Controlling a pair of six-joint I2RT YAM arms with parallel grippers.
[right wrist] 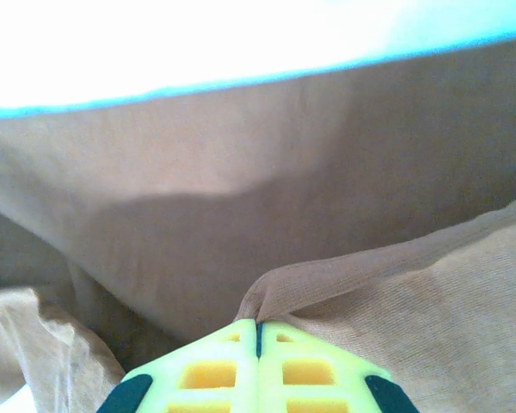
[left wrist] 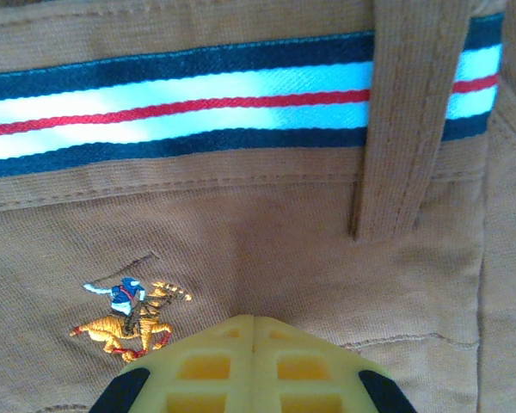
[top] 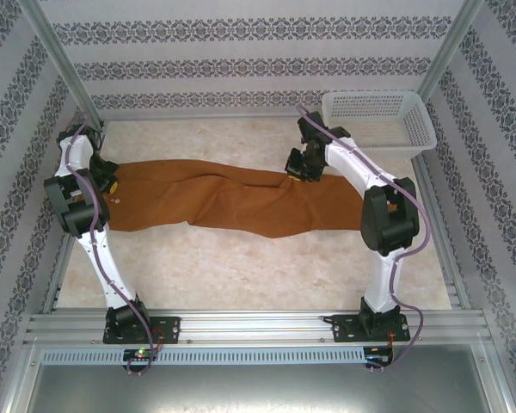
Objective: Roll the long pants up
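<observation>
Right gripper (right wrist: 258, 325) pinches the long pants (top: 241, 202) — lying left–right, waistband (left wrist: 155, 185) leftward.

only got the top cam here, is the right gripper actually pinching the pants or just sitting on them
Observer: Right wrist camera: the right gripper is shut, and a ridge of the long pants runs into its fingertips, so it looks pinched.
Operator: and the left one
Observer: The left gripper is shut, tips against the cloth just below the waistband; I can't tell whether cloth is caught.
Operator: any landmark near its tips
Observer: An embroidered horse-and-rider logo sits left of them, and a belt loop up right crosses a navy, white and red striped band.
</observation>
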